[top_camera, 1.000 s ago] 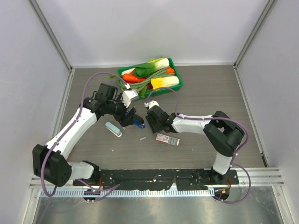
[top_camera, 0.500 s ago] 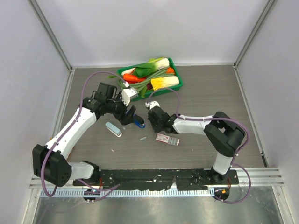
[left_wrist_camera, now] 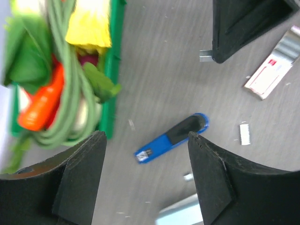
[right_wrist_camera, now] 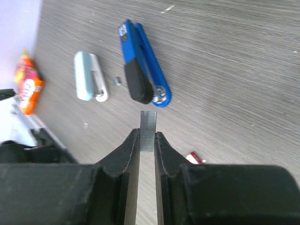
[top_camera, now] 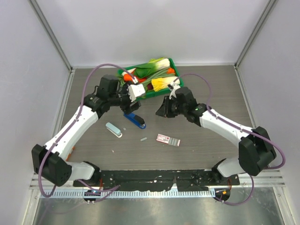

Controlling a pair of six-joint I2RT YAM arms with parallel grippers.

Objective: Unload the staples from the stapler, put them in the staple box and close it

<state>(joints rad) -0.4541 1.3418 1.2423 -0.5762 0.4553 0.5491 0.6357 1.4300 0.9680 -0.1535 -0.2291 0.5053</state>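
The dark blue stapler (top_camera: 134,120) lies flat on the table, apart from both grippers. It also shows in the left wrist view as the stapler (left_wrist_camera: 172,138) and in the right wrist view as the stapler (right_wrist_camera: 140,65). My right gripper (right_wrist_camera: 148,133) is shut on the staples (right_wrist_camera: 148,123), a thin silvery strip that sticks out past its fingertips. From above, the right gripper (top_camera: 161,110) hangs to the right of the stapler. My left gripper (top_camera: 125,104) hovers open just behind and above the stapler, nothing between its fingers (left_wrist_camera: 79,178).
A green basket (top_camera: 180,79) of toy vegetables stands at the back. A pale teal-and-white oblong thing (top_camera: 113,130) lies left of the stapler. A red-and-white box (top_camera: 168,139) and a small grey strip (top_camera: 144,139) lie in front.
The right gripper shut on the staples and drew straight up, away from the stapler. The left gripper rose and backed toward the basket, leaving the stapler uncovered.
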